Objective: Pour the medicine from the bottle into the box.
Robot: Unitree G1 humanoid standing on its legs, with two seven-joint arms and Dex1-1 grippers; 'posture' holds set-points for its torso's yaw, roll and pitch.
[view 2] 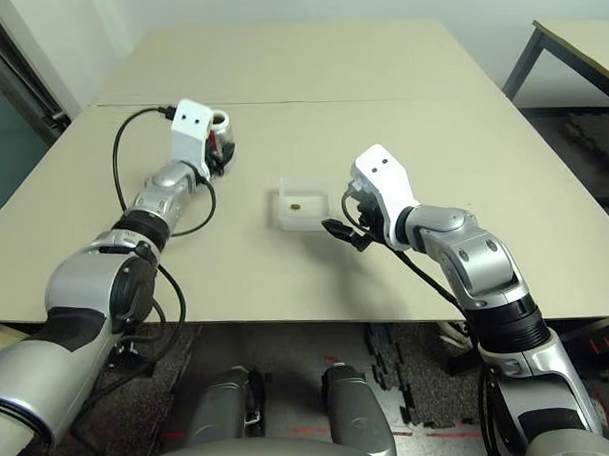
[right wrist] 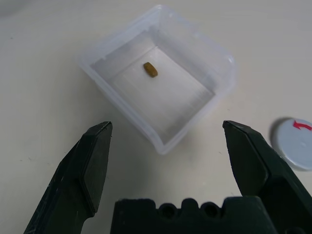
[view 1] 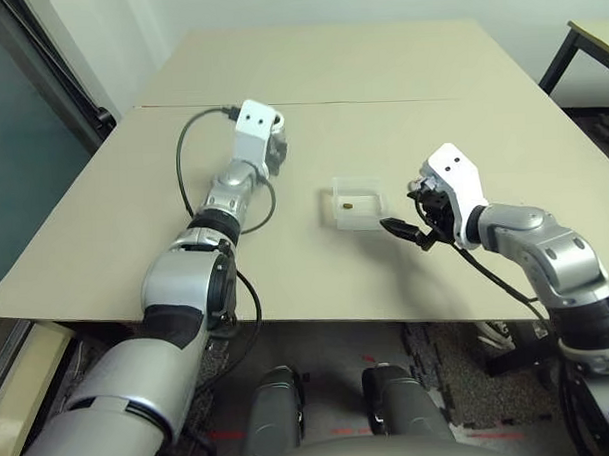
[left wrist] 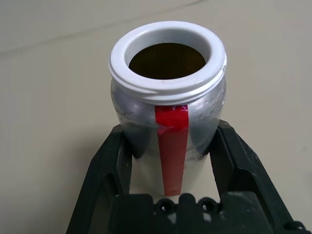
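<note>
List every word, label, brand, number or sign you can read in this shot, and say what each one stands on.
Top of the red strip on the bottle: small purple characters, perhaps ending in "S"; too small to read with certainty.
Cap: a red arrow sign, no letters readable.
Clear box: no text to be read.
</note>
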